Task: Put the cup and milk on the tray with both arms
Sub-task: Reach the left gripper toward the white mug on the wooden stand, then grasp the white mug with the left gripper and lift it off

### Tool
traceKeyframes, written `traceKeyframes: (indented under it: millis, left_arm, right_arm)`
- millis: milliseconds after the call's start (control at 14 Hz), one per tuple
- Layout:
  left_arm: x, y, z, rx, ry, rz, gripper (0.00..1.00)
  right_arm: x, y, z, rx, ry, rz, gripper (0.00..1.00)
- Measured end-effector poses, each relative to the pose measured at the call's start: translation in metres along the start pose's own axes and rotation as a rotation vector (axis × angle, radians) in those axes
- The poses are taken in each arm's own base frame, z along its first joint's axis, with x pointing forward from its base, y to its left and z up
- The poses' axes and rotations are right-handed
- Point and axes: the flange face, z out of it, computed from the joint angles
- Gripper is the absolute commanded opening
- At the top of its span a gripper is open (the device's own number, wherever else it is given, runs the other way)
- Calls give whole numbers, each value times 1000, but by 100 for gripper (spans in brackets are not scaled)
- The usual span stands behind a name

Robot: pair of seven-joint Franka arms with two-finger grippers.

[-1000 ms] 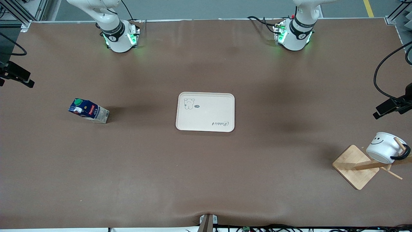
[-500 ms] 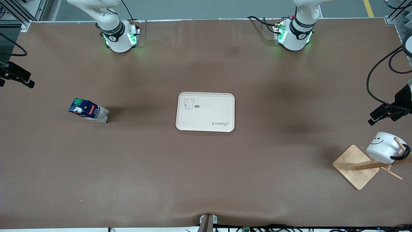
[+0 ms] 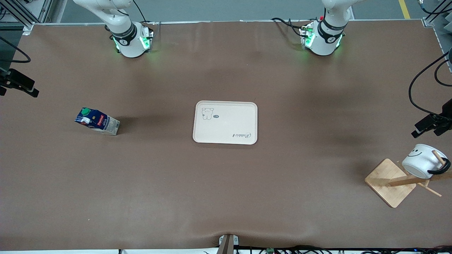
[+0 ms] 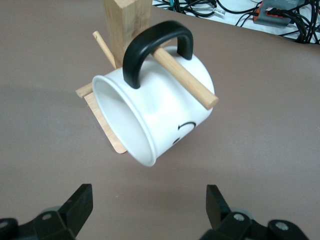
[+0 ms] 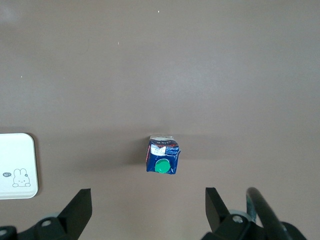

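Cup (image 4: 160, 105), rigid and probably light, is hung by its handle on a rack peg (image 4: 185, 80), just ahead of the open left end effector (image 4: 150, 212); its rim is judged the best hold. Milk (image 5: 162, 160), likely light and crushable, stands on the table below the open right end effector (image 5: 148, 215).

Left arm: white jointed arm, green-lit base (image 3: 322, 39) at the top of the front view; its links leave the frame. Black two-finger left pincer (image 3: 431, 127) enters at the frame edge over the left arm's end of the tabletop, cable trailing above it. In its wrist view the left pincer (image 4: 149, 212) points downward with fingertips (image 4: 79, 201) spread wide, nothing between them.

Right arm: white jointed arm, green-lit base (image 3: 131, 41). Black right pincer (image 3: 19, 84) at the frame edge; in its wrist view (image 5: 148, 212), fingers spread wide, empty.
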Motion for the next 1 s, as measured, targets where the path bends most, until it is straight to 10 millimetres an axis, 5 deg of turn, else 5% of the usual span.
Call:
traceKeyframes:
  millis: [500,1000]
  left_arm:
    - [22,-10,37,-102,56,43,99]
    - [42,-4,44,-121,99,139,30]
  right_arm:
    - [1,0,1,0,-2,1,100]
    - [1,1,1,0,-2,2,100]
